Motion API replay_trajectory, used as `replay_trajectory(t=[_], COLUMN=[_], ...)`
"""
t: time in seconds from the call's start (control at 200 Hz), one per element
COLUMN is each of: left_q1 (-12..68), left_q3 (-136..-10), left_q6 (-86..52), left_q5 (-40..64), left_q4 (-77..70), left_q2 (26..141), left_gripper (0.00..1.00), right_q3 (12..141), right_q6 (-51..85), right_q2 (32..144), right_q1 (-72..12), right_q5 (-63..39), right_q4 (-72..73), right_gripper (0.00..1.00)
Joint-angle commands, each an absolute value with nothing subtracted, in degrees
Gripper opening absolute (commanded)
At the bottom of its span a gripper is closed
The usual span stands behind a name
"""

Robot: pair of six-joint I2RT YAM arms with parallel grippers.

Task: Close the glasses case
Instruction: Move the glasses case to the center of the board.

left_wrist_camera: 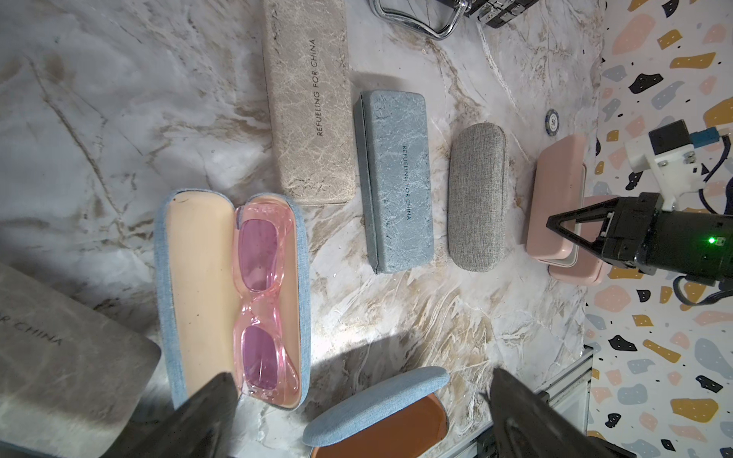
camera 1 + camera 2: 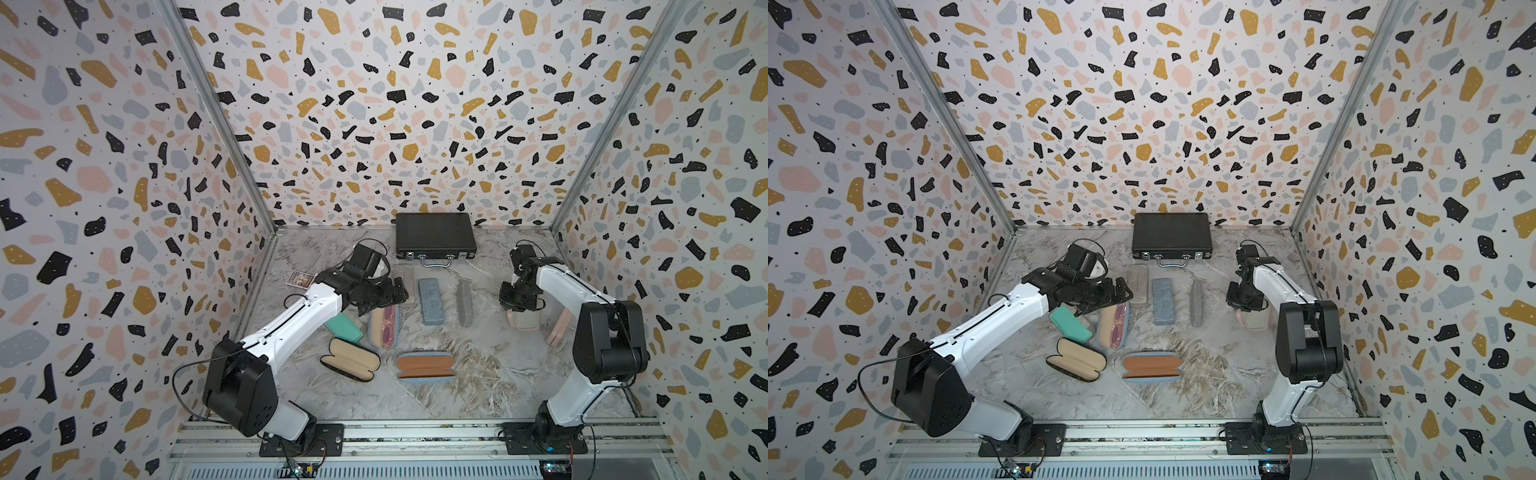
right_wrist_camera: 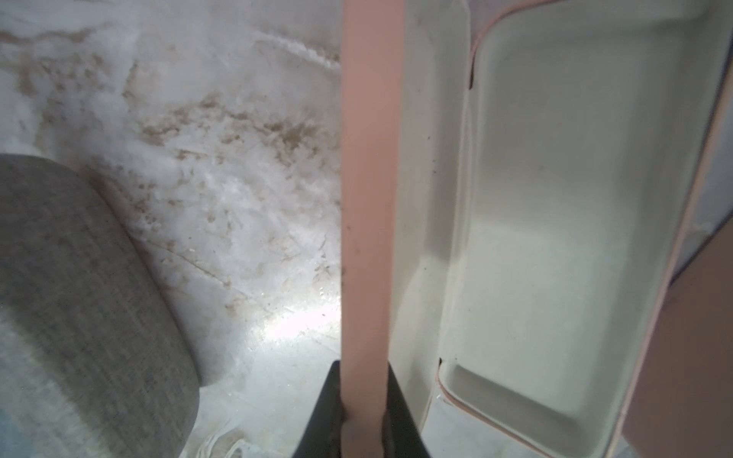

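Your left gripper (image 2: 401, 291) hangs, jaws released, over the open denim-blue fabric case (image 1: 162, 277) holding pink plastic sunglasses (image 1: 258, 297), left of the middle of the tabletop (image 2: 478, 374). Near the tabletop's right edge, your right gripper (image 3: 363, 392) has its jaws clenched on the raised rim of the open pale-pink, cream-lined hard glasses case (image 1: 557, 186).

Marble table (image 2: 478, 374) with assorted glasses cases (image 2: 430, 301), black briefcase (image 2: 434, 235).
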State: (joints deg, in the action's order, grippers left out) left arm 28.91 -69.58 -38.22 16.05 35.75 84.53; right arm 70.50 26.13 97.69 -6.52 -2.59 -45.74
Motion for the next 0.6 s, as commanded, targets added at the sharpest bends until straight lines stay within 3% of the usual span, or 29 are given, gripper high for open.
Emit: replay_trajectory(t=[0.0,0.596], left_q1=[28.5,28.4], left_q3=[-68.4,-66.0], left_q6=[-38.5,-38.4], left_q5=[17.1,15.9], left_q4=[34.1,35.5], left_q2=[83.0,78.1], left_gripper=[0.99,0.99], right_q3=[68.7,69.9], right_q6=[28.2,35.2], right_q2=[93.3,96.1], right_q1=[-8.3,-22.6], right_q5=[-5.4,-8.9], right_q4=[-45.7,-36.7], right_gripper=[0.08,0.08])
